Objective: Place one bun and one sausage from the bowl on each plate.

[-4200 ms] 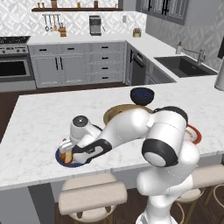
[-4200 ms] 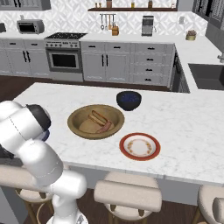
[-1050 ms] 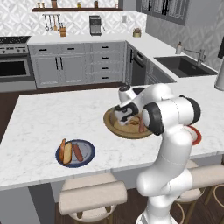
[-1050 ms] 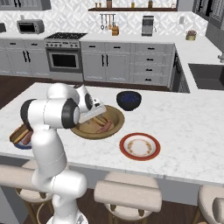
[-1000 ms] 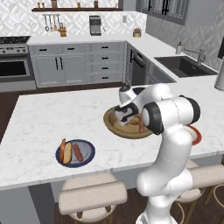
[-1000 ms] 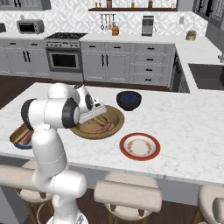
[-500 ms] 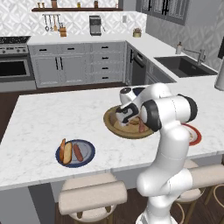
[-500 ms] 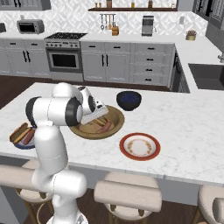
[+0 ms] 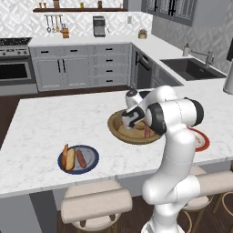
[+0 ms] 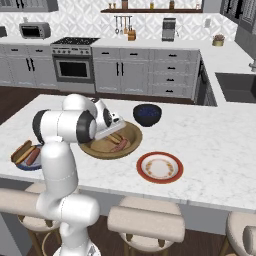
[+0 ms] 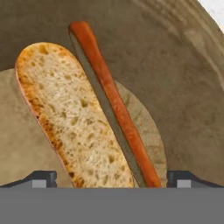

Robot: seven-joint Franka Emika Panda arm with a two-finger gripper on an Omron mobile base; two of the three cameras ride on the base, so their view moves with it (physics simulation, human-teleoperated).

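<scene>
My gripper [image 11: 111, 179] is open and hangs low inside the wide wooden bowl [image 11: 183, 78]. Its two fingertips [image 11: 41, 178] stand on either side of the two halves of a toasted bun [image 11: 65, 118] that lie side by side on the bowl's floor. The base views show the hand [image 9: 133, 121] down over the bowl [image 9: 119, 132], [image 10: 95, 148]. The dark blue-grey plate [image 9: 92, 157] carries one bun [image 9: 69, 157] and one sausage [image 9: 80, 158]. The white red-rimmed plate [image 10: 160, 167] is bare and sits to the right of the bowl.
A smaller dark blue bowl [image 10: 147, 114] stands just behind the wooden bowl. All of this sits on a white marble island [image 9: 41, 123], with stools [image 10: 145, 220] along its near edge. A sink [image 9: 193, 68] is in the counter at the far right.
Since the earliest frames the arm has swung from the blue-grey plate over to the wooden bowl. Over the last second the hand has edged further in over the bowl, jaws still open.
</scene>
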